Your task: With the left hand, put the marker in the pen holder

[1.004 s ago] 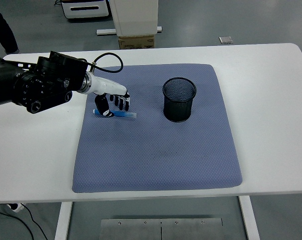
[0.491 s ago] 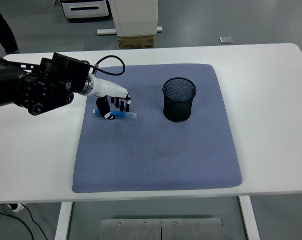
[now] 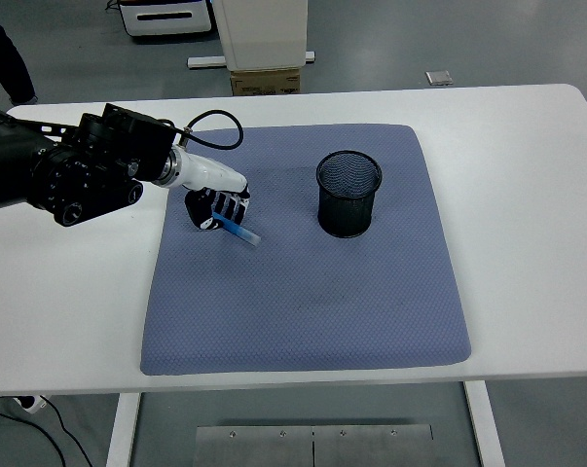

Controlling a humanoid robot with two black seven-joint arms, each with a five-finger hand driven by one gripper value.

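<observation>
The left hand [image 3: 215, 207] sits over the far left part of the blue mat [image 3: 303, 321], its fingers curled tight around the marker [image 3: 240, 232], which it grips by one end so that the blue barrel slants out toward the near right with its free tip low, at or just above the mat. Gripped that way, most of the barrel is left free, which should suit tipping it upright and dropping it tip-first into a narrow opening. The pen holder [image 3: 348, 194], a black mesh cup, stands upright and open to the right of the hand, well apart from it, on the far middle of the mat; its open mouth faces up, so the marker will probably have to be lifted above the rim before it is let go. The right hand is not in view. The mat covers the middle of the white surface [image 3: 527, 195], likely to stop things rolling or sliding. Beyond the far edge lies a grey floor with a cardboard box [image 3: 265, 82] and white equipment behind it.
</observation>
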